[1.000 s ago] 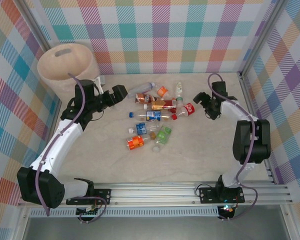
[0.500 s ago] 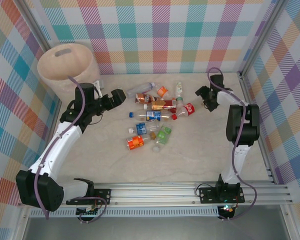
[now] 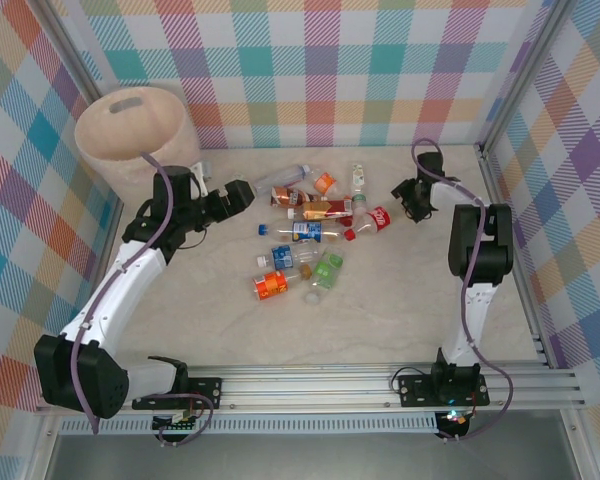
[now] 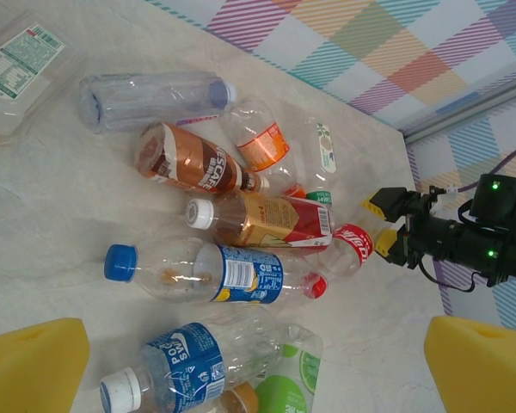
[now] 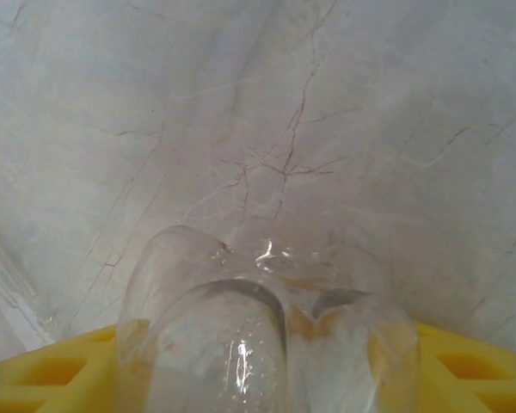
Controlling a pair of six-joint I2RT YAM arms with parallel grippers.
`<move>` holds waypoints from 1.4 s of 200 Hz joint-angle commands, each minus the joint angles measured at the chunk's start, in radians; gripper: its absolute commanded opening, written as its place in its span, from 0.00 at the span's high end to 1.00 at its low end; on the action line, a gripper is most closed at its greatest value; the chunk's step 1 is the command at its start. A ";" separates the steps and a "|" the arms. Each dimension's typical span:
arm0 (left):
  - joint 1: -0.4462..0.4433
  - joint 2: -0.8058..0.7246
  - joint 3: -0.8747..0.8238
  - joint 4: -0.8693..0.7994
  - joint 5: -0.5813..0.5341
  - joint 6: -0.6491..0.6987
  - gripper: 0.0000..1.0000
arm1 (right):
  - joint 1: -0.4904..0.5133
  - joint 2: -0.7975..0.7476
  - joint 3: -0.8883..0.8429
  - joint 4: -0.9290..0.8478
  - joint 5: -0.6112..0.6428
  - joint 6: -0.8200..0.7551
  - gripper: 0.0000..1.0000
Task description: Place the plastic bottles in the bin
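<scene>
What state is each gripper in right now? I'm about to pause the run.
Left gripper: open, fingers wide apart, holding nothing.
Right gripper: fingers closed on the base of a clear bottle.

Pale marbled tabletop (image 3: 380, 310), pastel plaid walls (image 3: 330, 70) on three sides, slotted aluminium rail (image 3: 320, 385) along the near edge.

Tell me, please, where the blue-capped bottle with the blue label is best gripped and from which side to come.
Grip the blue-capped bottle on its clear stretch between cap and label, coming straight down with the jaws across its width. It lies flat on its side, and bare table shows on both flanks there; further along, the gold-and-red-labelled bottle probably crowds it.
</scene>
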 commanded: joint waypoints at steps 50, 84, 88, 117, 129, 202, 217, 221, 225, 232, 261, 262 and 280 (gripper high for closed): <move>-0.033 0.055 -0.028 0.051 0.067 -0.015 0.00 | 0.008 -0.201 -0.218 0.153 0.040 -0.180 0.51; -0.094 0.131 0.024 0.049 0.134 0.007 0.00 | 0.007 -0.360 -0.318 0.229 -0.005 -0.159 0.54; -0.106 0.142 0.033 0.044 0.147 0.012 0.00 | 0.009 -0.379 -0.329 0.239 -0.014 -0.150 0.54; -0.192 0.212 0.078 0.041 0.227 0.064 0.00 | 0.040 -0.502 -0.388 0.288 -0.073 -0.146 0.56; -0.229 0.230 0.088 0.052 0.249 0.086 0.00 | 0.066 -0.545 -0.407 0.297 -0.082 -0.150 0.56; -0.397 0.359 0.198 -0.003 0.207 0.249 0.00 | 0.253 -0.719 -0.477 0.214 -0.139 -0.107 0.55; -0.421 0.391 0.223 -0.026 0.195 0.261 0.00 | 0.272 -0.734 -0.484 0.198 -0.142 -0.088 0.55; -0.427 0.400 0.229 -0.030 0.189 0.259 0.00 | 0.276 -0.738 -0.485 0.198 -0.141 -0.084 0.55; -0.431 0.408 0.234 -0.035 0.188 0.259 0.00 | 0.280 -0.740 -0.486 0.198 -0.141 -0.079 0.55; -0.438 0.423 0.241 -0.037 0.198 0.259 0.00 | 0.287 -0.745 -0.484 0.199 -0.142 -0.075 0.55; -0.463 0.457 0.258 -0.018 0.239 0.256 0.00 | 0.324 -0.740 -0.472 0.215 -0.131 -0.044 0.55; -0.465 0.458 0.258 -0.016 0.239 0.256 0.00 | 0.326 -0.740 -0.472 0.216 -0.131 -0.041 0.55; -0.474 0.469 0.258 0.019 0.243 0.236 0.00 | 0.347 -0.729 -0.480 0.234 -0.129 -0.017 0.55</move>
